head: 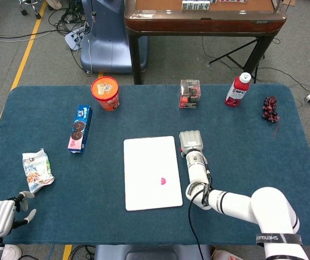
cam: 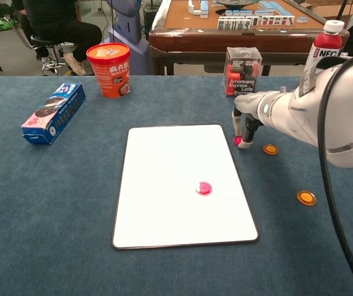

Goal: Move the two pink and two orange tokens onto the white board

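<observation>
The white board lies at the table's middle with one pink token on it. Just off the board's right edge, a second pink token lies on the cloth. My right hand points down at it, and its fingertips pinch the token at table level. In the head view the right hand hides that token. Two orange tokens rest on the cloth to the right of the hand. My left hand sits at the near left corner, holding nothing.
An orange cup and a blue cookie box stand at the back left. A snack bag lies near the left hand. A coffee box, a red bottle and grapes line the far edge.
</observation>
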Controlling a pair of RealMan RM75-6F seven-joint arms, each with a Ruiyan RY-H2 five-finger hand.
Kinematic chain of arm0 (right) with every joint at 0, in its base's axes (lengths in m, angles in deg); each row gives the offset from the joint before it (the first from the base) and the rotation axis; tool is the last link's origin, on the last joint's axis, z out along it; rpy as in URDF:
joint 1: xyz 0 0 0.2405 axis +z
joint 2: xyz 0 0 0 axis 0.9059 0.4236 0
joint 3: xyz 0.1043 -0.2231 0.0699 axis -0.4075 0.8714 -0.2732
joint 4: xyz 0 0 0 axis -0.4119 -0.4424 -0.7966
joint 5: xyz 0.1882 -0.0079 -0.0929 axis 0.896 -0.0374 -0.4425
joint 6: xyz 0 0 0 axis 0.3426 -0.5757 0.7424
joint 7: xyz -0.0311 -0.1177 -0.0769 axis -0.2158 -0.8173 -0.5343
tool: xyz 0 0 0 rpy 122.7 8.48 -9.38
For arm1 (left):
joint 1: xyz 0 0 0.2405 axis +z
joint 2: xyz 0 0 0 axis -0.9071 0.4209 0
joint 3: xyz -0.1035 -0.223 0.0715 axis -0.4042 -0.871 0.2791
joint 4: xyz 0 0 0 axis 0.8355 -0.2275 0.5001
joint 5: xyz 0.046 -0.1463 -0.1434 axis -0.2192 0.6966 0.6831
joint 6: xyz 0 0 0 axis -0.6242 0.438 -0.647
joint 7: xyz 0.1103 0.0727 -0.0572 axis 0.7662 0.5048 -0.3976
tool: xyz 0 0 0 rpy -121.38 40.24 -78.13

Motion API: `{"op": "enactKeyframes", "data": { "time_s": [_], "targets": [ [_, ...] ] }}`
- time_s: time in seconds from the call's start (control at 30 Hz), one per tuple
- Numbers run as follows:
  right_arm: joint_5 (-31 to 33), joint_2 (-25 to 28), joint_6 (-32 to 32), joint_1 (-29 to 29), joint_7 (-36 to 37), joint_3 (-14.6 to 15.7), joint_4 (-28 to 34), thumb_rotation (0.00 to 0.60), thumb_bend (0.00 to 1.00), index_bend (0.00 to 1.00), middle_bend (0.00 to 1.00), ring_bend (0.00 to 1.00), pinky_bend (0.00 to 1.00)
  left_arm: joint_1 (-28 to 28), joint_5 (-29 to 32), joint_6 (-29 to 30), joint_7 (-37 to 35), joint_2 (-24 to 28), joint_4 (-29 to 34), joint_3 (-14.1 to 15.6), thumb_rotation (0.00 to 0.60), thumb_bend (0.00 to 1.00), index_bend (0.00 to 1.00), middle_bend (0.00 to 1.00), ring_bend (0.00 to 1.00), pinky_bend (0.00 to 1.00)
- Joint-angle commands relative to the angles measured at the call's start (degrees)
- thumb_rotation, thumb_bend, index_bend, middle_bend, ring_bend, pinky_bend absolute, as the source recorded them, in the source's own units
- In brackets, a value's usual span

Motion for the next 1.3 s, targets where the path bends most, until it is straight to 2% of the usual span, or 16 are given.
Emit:
{"op": "enactKeyframes", "data": {
  "time_s": [0.03, 0.2, 0.37, 0.67, 1.03, 1.3],
  "targets": [
    [-0.3, 0.0, -0.1, -0.2, 0.2, -0.1, 0.0, 0.6, 0.26, 0.52, 1.0, 1.0, 1.0, 0.0, 0.0, -0.1, 0.0, 0.0, 0.0, 0.0, 0.6, 0.28, 0.51, 0.65, 0.64, 0.78],
    [-1.1, 0.8, 0.0, -0.7, 1.1, -0.6, 0.9, 0.6, 0.27, 0.52, 1.0, 1.0, 1.0, 0.0, 0.1, -0.2, 0.0, -0.1, -0.2, 0.1, 0.6, 0.28, 0.51, 0.65, 0.64, 0.78],
    [-2.5, 3.3, 1.5, -1.4, 2.0, -1.3, 4.5, 0.6, 0.27, 0.52, 1.0, 1.0, 1.0, 0.0, 0.1, -0.3, 0.0, -0.2, -0.3, 0.1, 0.6, 0.28, 0.51, 0.65, 0.64, 0.78],
    [-7.6, 10.4, 5.5, -2.6, 3.6, -1.6, 17.5, 0.6, 0.27, 0.52, 1.0, 1.0, 1.0, -0.2, 0.0, -0.2, 0.4, 0.0, 0.2, -0.2, 0.6, 0.28, 0.51, 0.65, 0.64, 0.78],
    [-17.4, 14.5, 10.5, -2.8, 4.0, 1.2, 33.8, 0.6, 0.27, 0.52, 1.0, 1.0, 1.0, -0.3, 0.0, -0.2, 0.7, 0.0, 0.6, -0.3, 0.6, 0.28, 0.51, 0.65, 0.64, 0.78],
    [-22.1, 14.4, 11.4, -2.5, 4.2, 4.0, 40.5, 0.6, 0.27, 0.52, 1.0, 1.0, 1.0, -0.3, 0.1, -0.1, 0.4, 0.0, 0.5, -0.4, 0.6, 0.28, 0.51, 0.65, 0.64, 0.78]
  ]
}}
